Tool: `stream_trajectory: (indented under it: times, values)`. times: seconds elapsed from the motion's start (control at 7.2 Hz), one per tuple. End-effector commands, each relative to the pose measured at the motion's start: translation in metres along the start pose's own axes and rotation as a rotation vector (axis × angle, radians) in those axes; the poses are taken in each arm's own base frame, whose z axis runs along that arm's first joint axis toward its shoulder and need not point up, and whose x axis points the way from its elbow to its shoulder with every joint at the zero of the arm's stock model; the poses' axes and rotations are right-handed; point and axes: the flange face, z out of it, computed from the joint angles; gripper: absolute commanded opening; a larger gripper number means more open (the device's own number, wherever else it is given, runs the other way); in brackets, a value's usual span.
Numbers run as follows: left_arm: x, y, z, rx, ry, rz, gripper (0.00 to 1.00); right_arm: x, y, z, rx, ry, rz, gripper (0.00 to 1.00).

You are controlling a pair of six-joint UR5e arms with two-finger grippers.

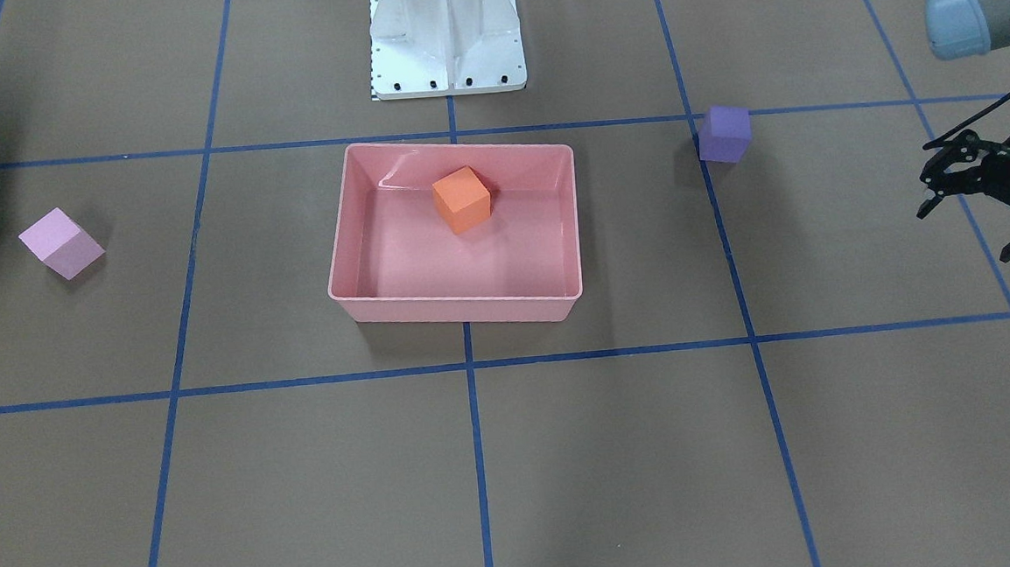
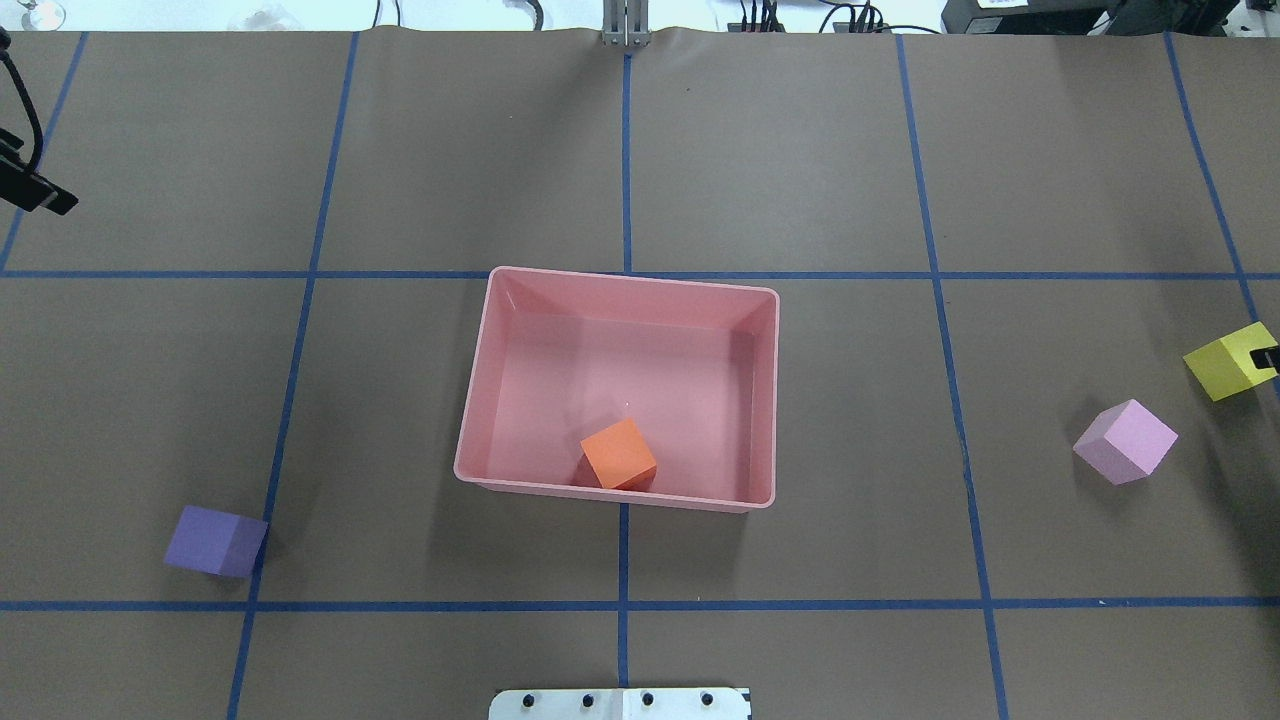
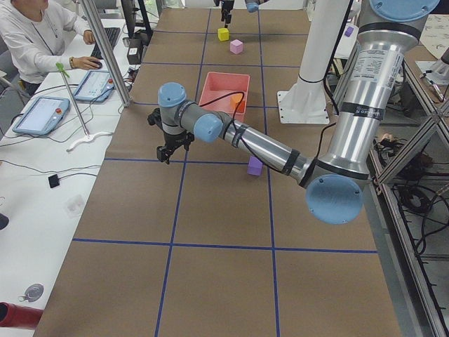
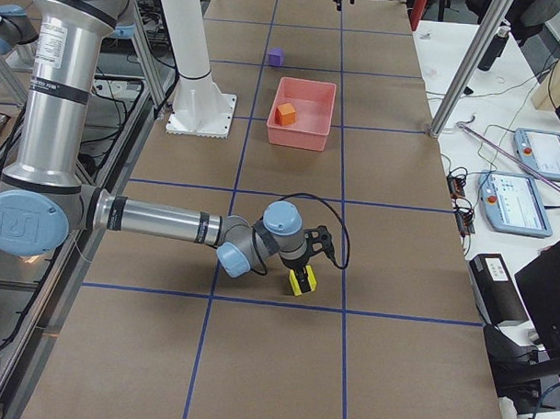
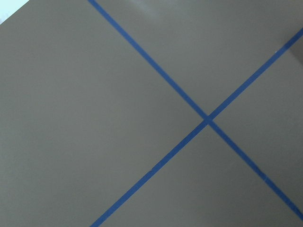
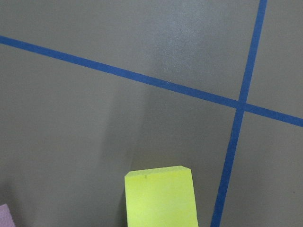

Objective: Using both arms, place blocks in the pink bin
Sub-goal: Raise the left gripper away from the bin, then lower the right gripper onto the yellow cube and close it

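The pink bin (image 2: 762,400) sits mid-table with the orange block (image 2: 618,453) inside, near its robot-side wall. The purple block (image 2: 214,541) lies on the table to the bin's left. The light pink block (image 2: 1125,442) and yellow block (image 2: 1228,361) lie far right. My left gripper (image 1: 971,229) is open and empty, hovering past the purple block near the table's left end. My right gripper (image 4: 301,267) stands over the yellow block; neither fingertip (image 2: 1268,358) touches it. The yellow block fills the bottom of the right wrist view (image 6: 160,198).
The white robot base (image 1: 446,37) stands on the near side of the bin. Blue tape lines grid the brown table. An operator (image 3: 35,35) sits at a side desk with tablets (image 3: 42,116) beyond the far table edge.
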Motion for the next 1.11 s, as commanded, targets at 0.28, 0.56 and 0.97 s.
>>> stream_trajectory:
  times: [0.28,0.56,0.97]
  values:
    - [-0.001,0.006,0.001,-0.001,0.0,-0.002,1.0,0.0,0.009,0.018,0.003,-0.012,-0.036,1.0]
    - [-0.002,0.008,0.002,-0.004,0.001,-0.006,1.0,0.003,-0.001,0.038,-0.015,-0.012,-0.039,1.0]
    - [-0.001,0.009,0.003,-0.005,0.003,-0.011,1.0,0.006,-0.012,0.05,-0.021,-0.009,0.013,0.31]
